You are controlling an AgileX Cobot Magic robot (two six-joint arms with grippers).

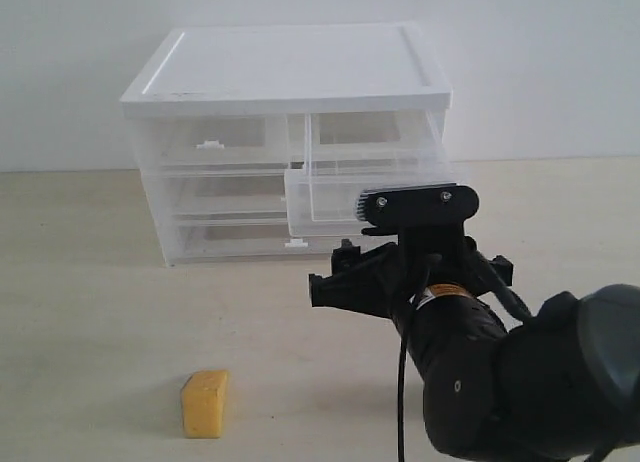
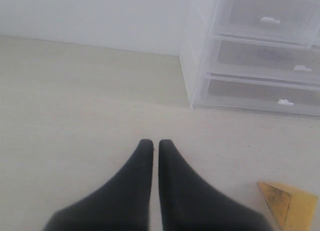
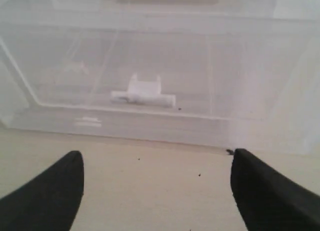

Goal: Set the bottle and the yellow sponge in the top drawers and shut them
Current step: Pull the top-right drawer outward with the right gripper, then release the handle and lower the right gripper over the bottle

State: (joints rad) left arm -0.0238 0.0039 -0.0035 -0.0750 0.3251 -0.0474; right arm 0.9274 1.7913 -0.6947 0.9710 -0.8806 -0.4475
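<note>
Top right drawer (image 1: 325, 194) open, contents unclear

Two shut full-width drawers (image 1: 220, 195) on beige tabletop (image 1: 90, 312), white wall (image 1: 540, 62) behind.

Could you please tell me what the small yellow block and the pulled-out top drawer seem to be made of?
The small yellow-orange rectangular block looks like matte foam, judging by its dull, slightly uneven faces and soft edges. The pulled-out clear drawer looks like smooth translucent plastic, probably rigid: its inside shows through the front wall.
</note>
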